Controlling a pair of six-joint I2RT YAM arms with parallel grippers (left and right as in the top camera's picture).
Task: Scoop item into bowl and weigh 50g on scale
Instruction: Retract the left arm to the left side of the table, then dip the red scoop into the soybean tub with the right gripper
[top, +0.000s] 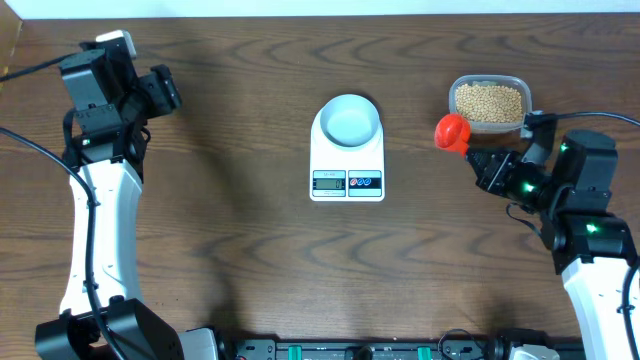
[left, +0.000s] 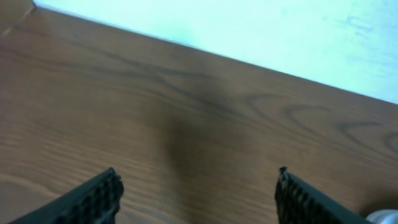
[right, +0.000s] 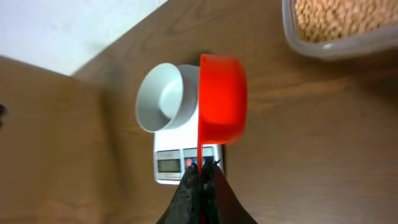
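The right claw (right: 200, 171) pinches the red scoop (right: 222, 99) by its handle, poised beside the beans (top: 488, 101) at the tabletop's (top: 220, 230) far right edge. The bowl (top: 349, 120) sits empty on the scale (top: 347, 183), centre, ready for weighing. The left claw (left: 198, 180) is spread and moving, out of the way at the far-left corner.

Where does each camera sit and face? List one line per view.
Overhead: above the table, looking down on scale, bowl, tub; both arms show.
Left wrist: raised, facing bare table; open left gripper shows.
Right wrist: behind right gripper, shut on red scoop, facing bowl and scale.
Shared: overhead and right wrist show bowl, scale.
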